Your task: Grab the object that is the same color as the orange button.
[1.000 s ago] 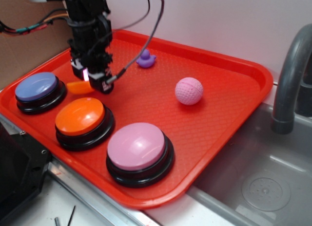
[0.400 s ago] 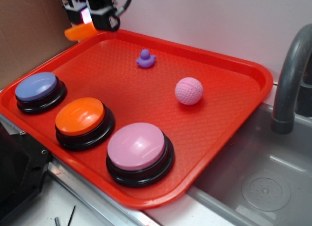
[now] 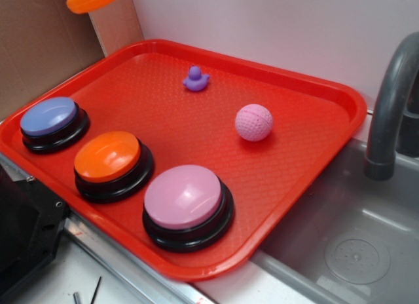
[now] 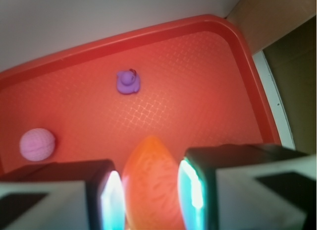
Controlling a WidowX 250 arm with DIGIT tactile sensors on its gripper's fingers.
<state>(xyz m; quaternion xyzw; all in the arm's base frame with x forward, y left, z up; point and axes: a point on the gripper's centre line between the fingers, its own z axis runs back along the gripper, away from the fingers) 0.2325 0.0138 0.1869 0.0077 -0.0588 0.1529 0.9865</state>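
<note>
- Orange plastic, the crescent-shaped object (image 4: 150, 183), is seen in the wrist view clamped between the two pads of the tool (image 4: 150, 190), one pad pressed on each flat side.
- In the exterior view the object (image 3: 91, 0) is found at about eleven o'clock, at the very top edge of the picture, clear of the red tray (image 3: 308, 160) and well above it; only a dark sliver of the tool is caught there.
- The orange button (image 3: 107, 156) is left on the tray at about eight o'clock, between the blue-purple button (image 3: 48, 116) and the pink button (image 3: 183, 196); its colour is matched by the held piece.
- The purple duck (image 3: 196, 79) at twelve o'clock and the pink ball (image 3: 253, 122) at two o'clock are left lying on the tray, well apart from the tool.
- The step in hand is judged to be the lift: the grab itself appears done, with the object carried clear of the tray.
- Little more is called for by the task as worded; the next move is judged to need only that the clamp be kept firm and the carry steady.
- A slip is thought possible, since the piece is smooth and tapered and much of it juts past the pads.
- No set-down place is named, so none can be stated.
</note>
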